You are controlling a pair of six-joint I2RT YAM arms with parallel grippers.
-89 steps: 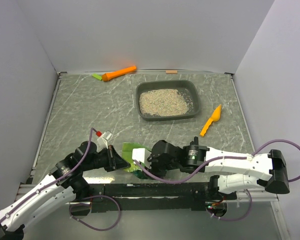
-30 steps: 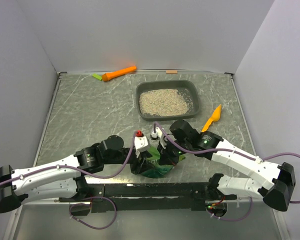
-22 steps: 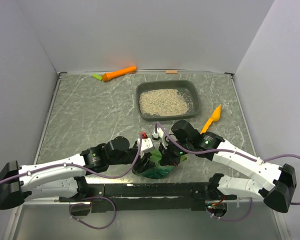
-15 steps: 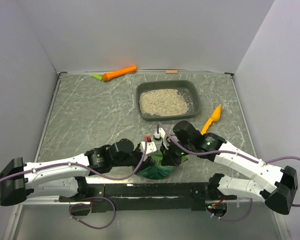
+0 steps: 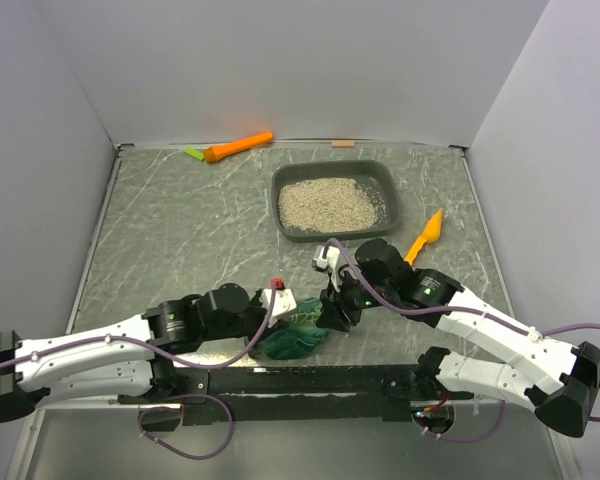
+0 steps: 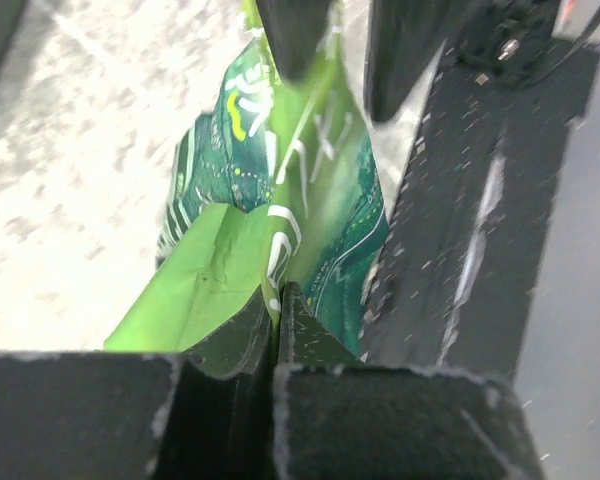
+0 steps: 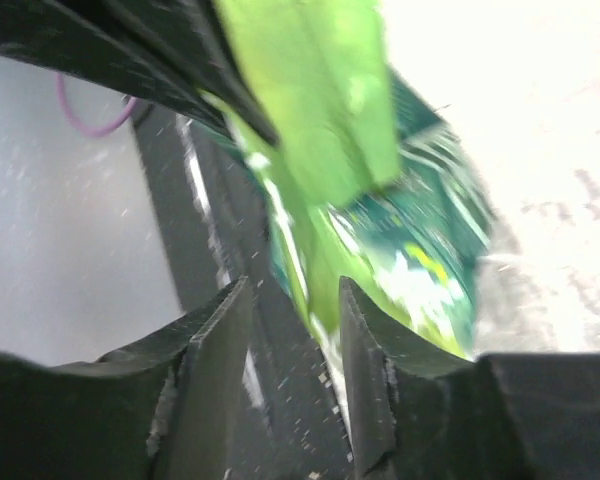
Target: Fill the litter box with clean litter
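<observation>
The dark grey litter box (image 5: 382,180) stands at the table's back middle with a layer of beige litter (image 5: 327,203) in it. The green-teal bag (image 5: 292,340) sags at the near edge, between both grippers. My left gripper (image 5: 280,323) is shut on the bag's light green top edge, seen pinched in the left wrist view (image 6: 276,300). My right gripper (image 5: 331,314) is at the bag's right side. In the right wrist view its jaws stand open (image 7: 293,292), with the bag (image 7: 325,130) just beyond them and its edge by the right finger (image 7: 365,330).
An orange scoop (image 5: 422,241) lies right of the litter box. An orange carrot toy (image 5: 237,147) lies at the back wall. The black mounting rail (image 5: 310,380) runs along the near edge, right under the bag. Grey walls close in three sides.
The bag was between both grippers; now the left one holds it, a little farther to the left. My left arm has drawn back left with it. My right gripper has opened and moved right.
</observation>
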